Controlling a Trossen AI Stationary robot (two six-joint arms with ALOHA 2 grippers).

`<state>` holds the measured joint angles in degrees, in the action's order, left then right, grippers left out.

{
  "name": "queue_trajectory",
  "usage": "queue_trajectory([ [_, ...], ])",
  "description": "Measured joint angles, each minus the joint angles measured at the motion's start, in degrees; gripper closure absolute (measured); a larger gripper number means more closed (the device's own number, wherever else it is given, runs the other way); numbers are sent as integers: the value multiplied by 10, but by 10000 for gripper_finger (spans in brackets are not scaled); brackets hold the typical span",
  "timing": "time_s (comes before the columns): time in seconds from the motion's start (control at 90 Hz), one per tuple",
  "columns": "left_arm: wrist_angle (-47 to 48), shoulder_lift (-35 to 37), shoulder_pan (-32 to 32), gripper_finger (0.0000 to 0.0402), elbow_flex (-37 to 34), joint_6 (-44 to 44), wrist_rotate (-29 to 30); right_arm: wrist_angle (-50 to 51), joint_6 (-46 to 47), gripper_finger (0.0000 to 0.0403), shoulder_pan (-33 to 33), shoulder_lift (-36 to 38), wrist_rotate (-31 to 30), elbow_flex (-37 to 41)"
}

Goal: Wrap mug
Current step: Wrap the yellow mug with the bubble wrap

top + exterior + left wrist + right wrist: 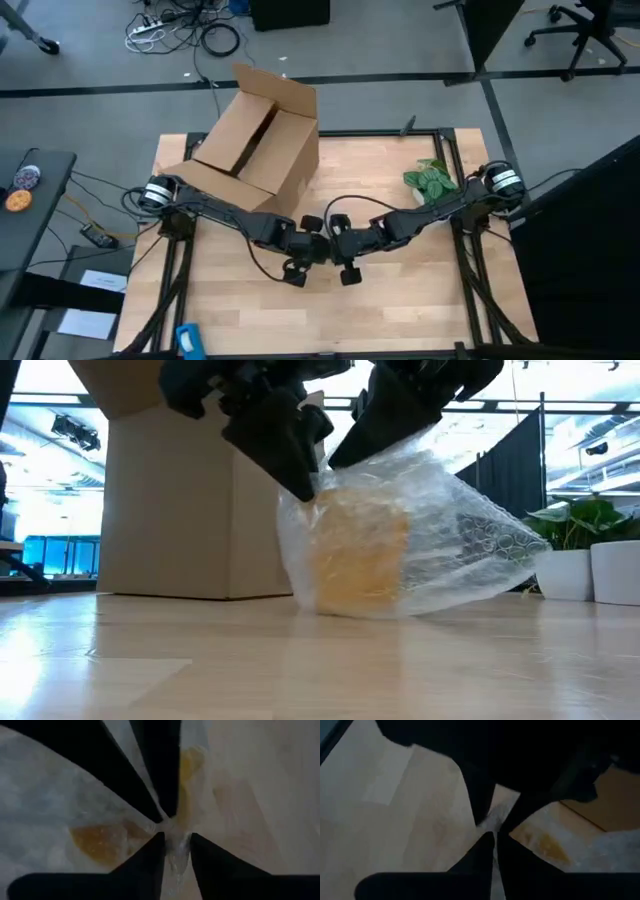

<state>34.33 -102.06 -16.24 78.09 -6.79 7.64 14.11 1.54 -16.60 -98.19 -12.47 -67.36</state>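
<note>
Bubble wrap (440,545), crinkly and clear, bulges around the glossy yellow-orange mug (360,565) resting mid-worktop (320,670) on pale wood planks. Left claw (305,485) and right claw (335,460) meet above it, each clenched on a gathered fold of the plastic. Behind and left stands a matte brown cardboard box (170,500), open.

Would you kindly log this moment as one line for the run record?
stage: wrapping | mug: inside plastic sheet, on table | left gripper: pinching sheet | right gripper: pinching sheet | box: behind
</note>
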Motion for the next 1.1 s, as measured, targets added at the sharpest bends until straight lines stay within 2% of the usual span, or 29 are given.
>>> queue_trajectory([
  [0.2, 2, 13, -3, 294, 0, 6, 2, -7, 3, 403, 10, 2, -6, 0],
  [0.433, 28, 32, -5, 295, 0, -5, 66, 0, 8, 403, 28, 2, -9, -1],
  [0.556, 21, 58, -10, 295, 1, 3, 85, 2, 9, 400, 41, 0, 30, 0],
  [0.722, -3, 108, -30, 295, 5, 11, 99, -7, 1, 395, 65, -18, 48, 0],
  [0.867, -12, 129, -52, 296, 0, 29, 133, -14, -4, 394, 84, -62, 96, 0],
  [0.967, -41, 130, -70, 296, -27, 51, 172, -16, -18, 393, 89, -74, 114, -2],
  [1.1, -129, 112, -72, 296, -96, 58, 201, -12, -48, 382, 89, -67, 125, -1],
])
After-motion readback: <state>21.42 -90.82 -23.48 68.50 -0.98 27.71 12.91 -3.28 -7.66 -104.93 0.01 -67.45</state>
